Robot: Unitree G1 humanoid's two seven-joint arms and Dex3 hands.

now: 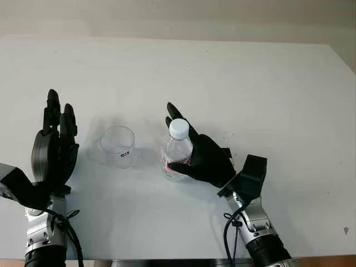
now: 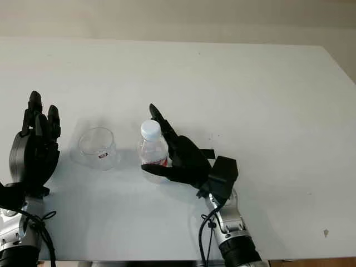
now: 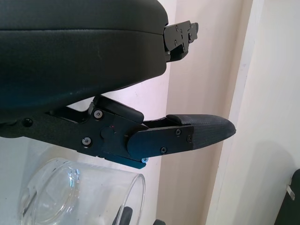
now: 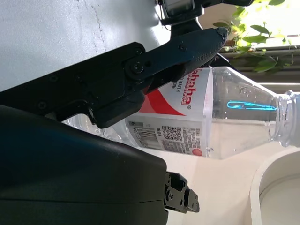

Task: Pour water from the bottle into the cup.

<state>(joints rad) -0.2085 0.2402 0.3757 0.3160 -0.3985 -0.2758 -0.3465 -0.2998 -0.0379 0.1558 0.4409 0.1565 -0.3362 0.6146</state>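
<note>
A clear water bottle (image 1: 177,149) with a white cap and a red-and-white label stands upright at the middle of the white table (image 1: 250,83). My right hand (image 1: 171,137) is open around it. Its fingers (image 1: 170,111) reach up straight behind the bottle and the thumb lies low across the front of the label. In the right wrist view one finger (image 4: 187,51) crosses the bottle (image 4: 211,117) at its label. An empty clear cup (image 1: 118,146) stands just left of the bottle. My left hand (image 1: 58,119) is open and held upright to the left of the cup (image 3: 79,197), apart from it.
The table's far edge meets a pale wall at the back. Its right edge slants down at the upper right. The near edge runs just under both forearms.
</note>
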